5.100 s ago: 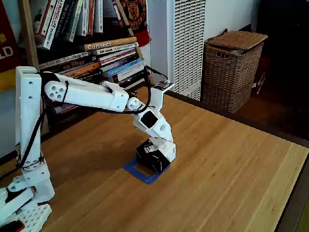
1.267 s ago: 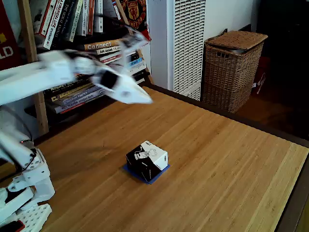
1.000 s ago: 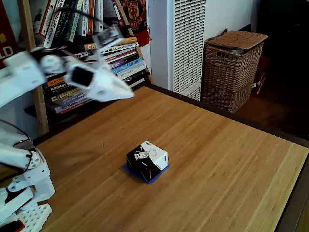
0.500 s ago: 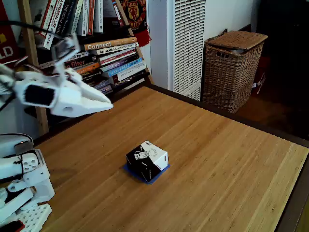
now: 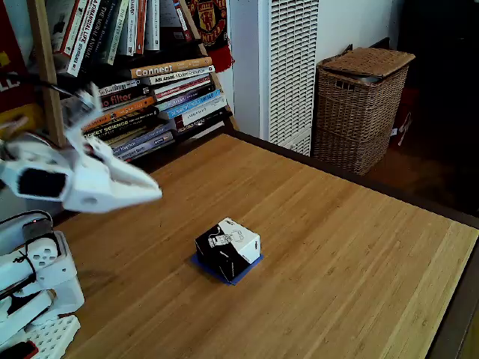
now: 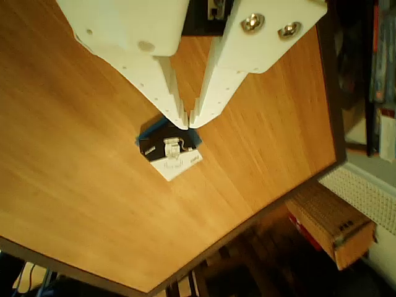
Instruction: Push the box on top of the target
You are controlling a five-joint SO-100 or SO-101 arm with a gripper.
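Observation:
The box (image 5: 228, 248), black-sided with a white top, rests on the wooden table over the target (image 5: 241, 274), whose blue tape peeks out along the box's near edges. My white gripper (image 5: 156, 194) hovers in the air well to the left of the box, shut and holding nothing. In the other view the gripper (image 6: 189, 122) looks down from high above, its fingertips touching. The box (image 6: 170, 153) lies far below them, with a strip of the target (image 6: 148, 129) showing beside it.
A wicker basket (image 5: 363, 105) stands on the floor beyond the table's far right edge, next to a white louvred unit (image 5: 288, 67). A bookshelf (image 5: 142, 82) lines the back left. The arm's base (image 5: 34, 288) sits at the near left corner.
The arm has swung up and back to the left, away from the box. The box has stayed put on the blue tape since the gripper left it.

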